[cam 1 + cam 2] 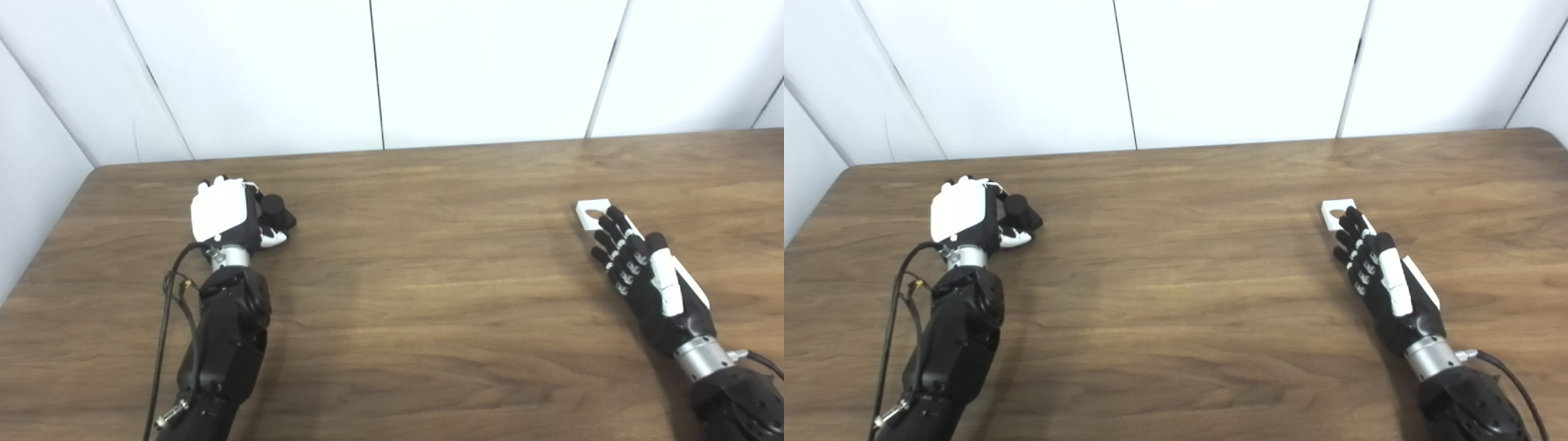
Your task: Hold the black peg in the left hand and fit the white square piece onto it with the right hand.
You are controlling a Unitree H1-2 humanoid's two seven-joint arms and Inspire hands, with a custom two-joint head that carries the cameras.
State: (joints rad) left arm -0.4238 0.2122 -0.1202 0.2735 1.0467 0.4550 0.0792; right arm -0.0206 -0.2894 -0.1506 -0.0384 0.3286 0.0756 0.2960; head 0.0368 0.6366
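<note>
Near edge: both forearms enter from the bottom, one at each side, with a wide bare stretch of wooden table [429,318] between them. Nothing sits in that middle lane.

Right hand [643,272] lies low over the table on the right, fingers [615,236] stretched out and slightly spread, pointing away and to the left. Not closed on anything. Fingertips overlap the near part of the white square piece [593,213], which lies flat on the table; its round hole is partly showing just past the fingertips. Can't tell whether the fingers actually touch the piece or hover above it. Clear tabletop to the right of the hand, out to the frame edge.

Left hand [229,211] is further up on the left, white back facing the camera, fingers curled around the black peg [274,211]. Peg pokes out on the hand's right side, low against the table. Can't tell if it's lifted.

Left table edge runs close to that hand; rounded far-left corner beyond it. Far edge meets the white panel wall [490,67], with open wood ahead of both hands.
</note>
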